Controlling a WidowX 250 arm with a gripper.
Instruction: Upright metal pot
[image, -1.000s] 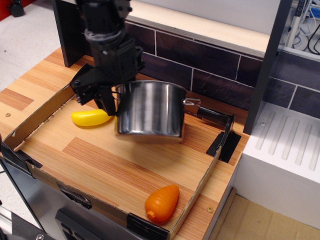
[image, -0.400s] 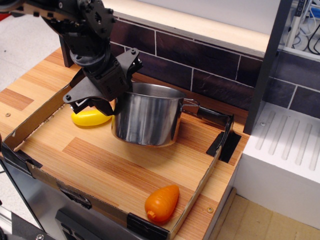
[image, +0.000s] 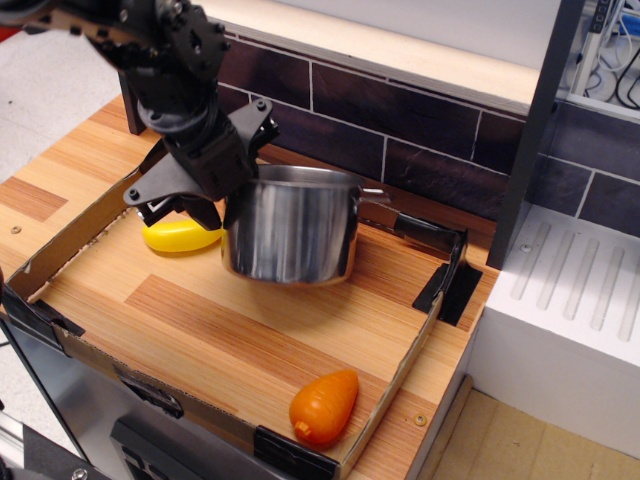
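Note:
The metal pot (image: 295, 230) is shiny steel and is tipped, its open top leaning back toward the wall, in the middle back of the wooden board inside a low cardboard tray (image: 70, 243). A thin wire handle (image: 376, 194) shows on its right side. My black gripper (image: 232, 200) is at the pot's left rim, reaching in from the upper left. Its fingers appear closed on the rim or left handle, which they hide. The pot's base is at or just above the board; I cannot tell which.
A yellow toy vegetable (image: 180, 237) lies left of the pot, under my gripper. An orange toy carrot (image: 325, 406) lies at the tray's front right corner. A dark tiled wall (image: 400, 130) runs behind. A black post (image: 530, 130) and a white ribbed unit (image: 570, 310) stand to the right.
The pot has shifted slightly left and down, and is still tilted. My gripper has turned a little while staying at the pot's left rim.

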